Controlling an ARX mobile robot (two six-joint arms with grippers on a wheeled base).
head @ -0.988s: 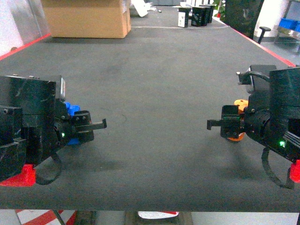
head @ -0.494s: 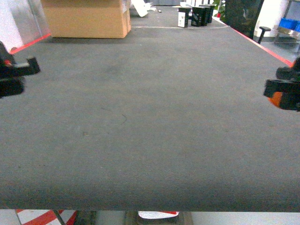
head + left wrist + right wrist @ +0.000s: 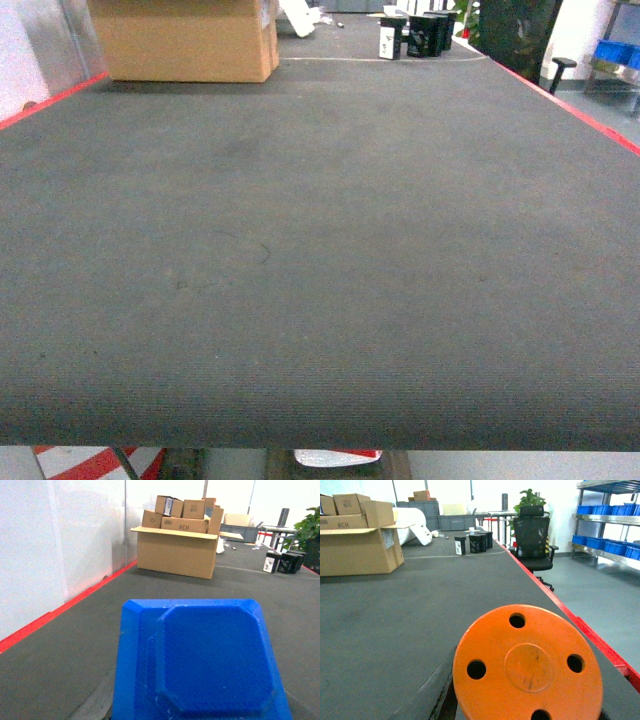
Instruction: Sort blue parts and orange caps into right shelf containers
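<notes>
A blue part (image 3: 205, 665), a flat piece with cut corners, fills the lower half of the left wrist view, close to the camera and above the dark table. One grey finger (image 3: 95, 705) shows at its lower left, shut on it. An orange cap (image 3: 527, 667), a round disc with several holes, fills the lower right wrist view. A dark finger (image 3: 427, 692) lies along its left side, shut on it. Blue right shelf containers (image 3: 600, 542) stand on a metal rack far to the right. Neither gripper appears in the head view.
A large open cardboard box (image 3: 185, 40) stands at the table's far left. Small black boxes (image 3: 420, 35) stand at the far end. A red strip (image 3: 590, 110) marks the right table edge. A black office chair (image 3: 532, 542) stands on the floor beyond it.
Both arms swung outward and left the head view, the left with the blue part, the right with the orange cap.
</notes>
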